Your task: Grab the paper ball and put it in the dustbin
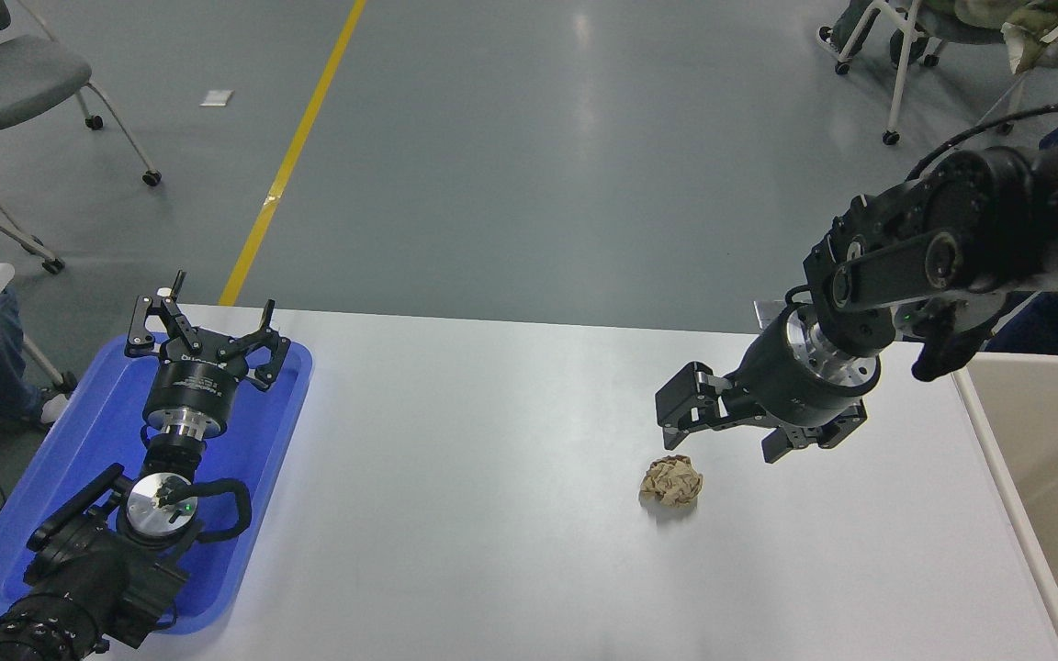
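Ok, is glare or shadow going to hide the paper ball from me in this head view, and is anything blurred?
Head view: sharp throughout, no motion blur. A soft sheen runs across the white table but stops short of washing out the paper ball, whose creases read clearly. A faint shadow sits just under the ball. The right gripper hangs open above it, the left gripper is parked over the blue tray.

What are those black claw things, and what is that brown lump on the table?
They are a robot's two arms, seen from a camera up on the robot, looking down over a white table. Each arm ends in a claw called a gripper. The right gripper is open and hangs just above the brown lump, a crumpled paper ball. It holds nothing. The left gripper, also open, is parked over a blue tray. The cream wall at the right edge is a dustbin.
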`<state>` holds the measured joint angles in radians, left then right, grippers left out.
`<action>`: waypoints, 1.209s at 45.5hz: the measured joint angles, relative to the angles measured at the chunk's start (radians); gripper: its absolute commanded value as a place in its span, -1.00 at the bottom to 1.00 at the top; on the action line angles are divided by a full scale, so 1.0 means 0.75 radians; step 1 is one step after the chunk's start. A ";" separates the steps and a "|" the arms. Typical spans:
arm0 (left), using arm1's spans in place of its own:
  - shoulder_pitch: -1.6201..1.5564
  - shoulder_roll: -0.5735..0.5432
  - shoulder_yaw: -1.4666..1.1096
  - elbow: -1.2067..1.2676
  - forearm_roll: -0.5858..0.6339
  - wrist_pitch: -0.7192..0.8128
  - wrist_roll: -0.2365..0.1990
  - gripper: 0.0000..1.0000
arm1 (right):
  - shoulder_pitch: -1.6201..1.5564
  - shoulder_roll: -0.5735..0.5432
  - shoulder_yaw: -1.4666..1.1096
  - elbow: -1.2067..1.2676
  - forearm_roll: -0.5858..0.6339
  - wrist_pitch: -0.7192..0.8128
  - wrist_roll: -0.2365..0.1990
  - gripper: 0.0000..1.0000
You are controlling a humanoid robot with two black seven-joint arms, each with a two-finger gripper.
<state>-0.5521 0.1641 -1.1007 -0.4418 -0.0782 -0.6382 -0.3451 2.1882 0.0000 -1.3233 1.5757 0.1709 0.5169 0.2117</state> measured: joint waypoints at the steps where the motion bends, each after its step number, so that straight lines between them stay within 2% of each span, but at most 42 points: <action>1: 0.000 0.000 0.000 0.000 0.000 0.000 0.000 1.00 | 0.000 0.000 0.000 0.000 0.000 0.000 0.000 1.00; 27: 0.000 0.000 -0.001 0.000 0.000 0.000 0.000 1.00 | -0.022 0.000 0.026 -0.044 0.004 -0.002 0.001 1.00; 45: 0.000 0.000 0.000 0.000 0.001 0.000 0.000 1.00 | -0.185 0.000 0.086 -0.287 0.002 -0.006 0.000 1.00; 55: 0.000 0.000 0.001 0.000 0.001 -0.001 0.002 1.00 | -0.344 0.000 0.091 -0.473 -0.061 -0.052 -0.003 1.00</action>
<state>-0.5523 0.1642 -1.1001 -0.4418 -0.0771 -0.6392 -0.3435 1.9302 0.0000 -1.2548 1.2211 0.1250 0.4779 0.2094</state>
